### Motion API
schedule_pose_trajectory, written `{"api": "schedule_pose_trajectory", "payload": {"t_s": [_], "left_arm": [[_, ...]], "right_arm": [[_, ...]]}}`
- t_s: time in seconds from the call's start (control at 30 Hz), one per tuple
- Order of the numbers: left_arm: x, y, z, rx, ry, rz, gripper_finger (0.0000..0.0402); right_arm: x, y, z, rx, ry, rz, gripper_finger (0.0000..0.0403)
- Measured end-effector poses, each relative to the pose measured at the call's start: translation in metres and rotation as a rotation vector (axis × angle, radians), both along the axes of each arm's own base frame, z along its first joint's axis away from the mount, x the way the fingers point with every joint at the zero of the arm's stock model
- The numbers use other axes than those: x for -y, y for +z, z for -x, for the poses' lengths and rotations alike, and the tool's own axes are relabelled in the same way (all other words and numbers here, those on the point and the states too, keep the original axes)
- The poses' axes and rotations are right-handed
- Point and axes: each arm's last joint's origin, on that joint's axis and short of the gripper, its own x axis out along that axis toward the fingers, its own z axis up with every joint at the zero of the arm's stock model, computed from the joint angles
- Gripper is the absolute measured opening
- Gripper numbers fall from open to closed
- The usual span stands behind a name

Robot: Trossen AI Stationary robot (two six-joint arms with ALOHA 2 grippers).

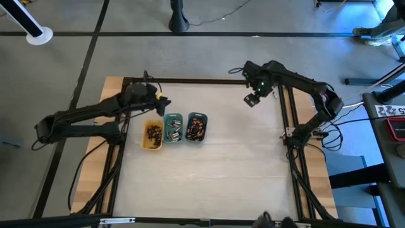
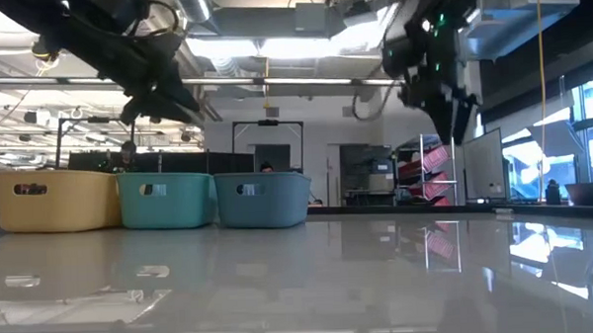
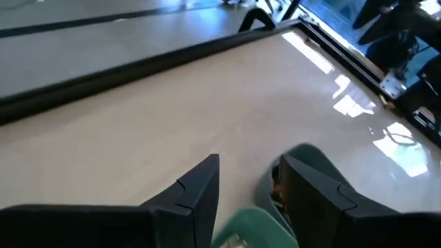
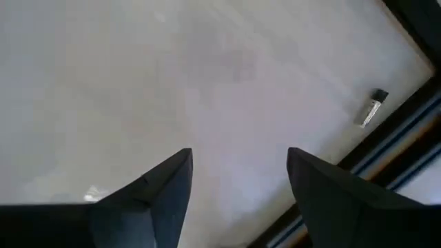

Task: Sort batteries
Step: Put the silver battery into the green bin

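Three small trays stand in a row on the table: yellow (image 1: 152,135), green (image 1: 173,128) and grey-blue (image 1: 197,126). Each holds several small batteries (image 1: 196,128). My left gripper (image 1: 162,101) hangs open above the table just beyond the far ends of the yellow and green trays, with nothing between its fingers (image 3: 200,186). My right gripper (image 1: 252,99) hangs open above the table's far right part and points down. It holds nothing. One loose silvery battery (image 4: 371,108) lies flat on the table beside the black frame rail, off to the side of the right gripper (image 4: 238,155).
A black frame rail (image 1: 202,81) runs along the table's far edge and another down its right side (image 1: 288,126). The tabletop between the trays and the right rail is bare (image 1: 240,145) except for the loose battery. Cables and equipment lie beyond the right edge (image 1: 386,114).
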Motion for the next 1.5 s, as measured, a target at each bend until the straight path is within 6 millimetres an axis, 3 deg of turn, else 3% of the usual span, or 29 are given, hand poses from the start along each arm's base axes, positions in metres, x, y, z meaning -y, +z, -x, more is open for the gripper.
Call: {"api": "schedule_pose_trajectory", "payload": {"t_s": [0.17, 0.3, 0.47, 0.7, 0.93, 1.13, 1.3, 1.5], "left_arm": [[-0.008, 0.001, 0.002, 0.039, -0.007, 0.018, 0.0141], [-0.008, 0.002, 0.002, 0.083, -0.008, 0.07, 0.0141], [-0.007, 0.004, 0.0, 0.123, 0.009, 0.115, 0.0141], [-0.008, 0.006, -0.001, 0.172, 0.03, 0.138, 0.0141], [-0.009, 0.01, -0.002, 0.215, 0.04, 0.135, 0.0141], [-0.01, 0.01, -0.002, 0.217, 0.067, 0.124, 0.0141], [-0.01, 0.01, -0.001, 0.213, 0.067, 0.118, 0.0141], [-0.01, 0.01, -0.001, 0.204, 0.062, 0.109, 0.0141]], "right_arm": [[0.049, -0.029, 0.022, -0.063, -0.166, -0.012, 0.0239], [0.077, -0.046, 0.041, -0.148, -0.259, 0.029, 0.0239], [0.099, -0.064, 0.064, -0.147, -0.319, 0.0, 0.0239], [0.114, -0.085, 0.089, -0.03, -0.376, -0.05, 0.023], [0.114, -0.087, 0.084, 0.024, -0.269, -0.082, 0.0203], [0.093, -0.073, 0.058, 0.083, -0.09, -0.111, 0.0198], [0.06, -0.07, 0.034, -0.029, 0.077, -0.206, 0.0198], [0.049, -0.07, 0.019, -0.246, 0.248, -0.068, 0.0198]]}}
